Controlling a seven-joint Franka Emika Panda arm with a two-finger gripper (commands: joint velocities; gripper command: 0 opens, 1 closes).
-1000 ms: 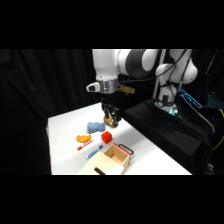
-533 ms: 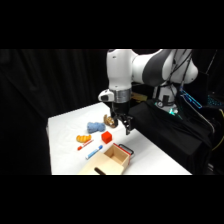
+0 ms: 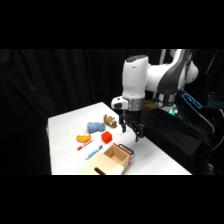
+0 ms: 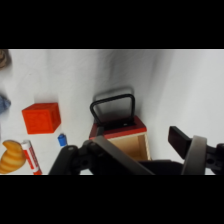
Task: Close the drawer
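The drawer (image 3: 112,159) is a light tan wooden box near the table's front edge. It stands pulled out, its tan inside showing behind a red-trimmed front (image 4: 118,131) with a dark loop handle (image 4: 113,106). My gripper (image 3: 131,130) hangs open just above and to the right of the handle end, holding nothing. In the wrist view the gripper (image 4: 136,143) sits over the drawer's front, with one dark finger (image 4: 181,140) to the right of it. The handle lies ahead of the fingers, untouched.
A small red cube (image 3: 106,137) sits just left of the drawer front. Further left lie a blue toy (image 3: 93,127), a brown toy (image 3: 110,120), an orange toy (image 3: 83,138) and a blue-tipped marker (image 3: 93,151). The table's right edge (image 3: 165,155) runs close by.
The arm has swung right and toward the front, carrying the gripper from above the toys to beside the drawer's handle end. The drawer and toys have not moved.
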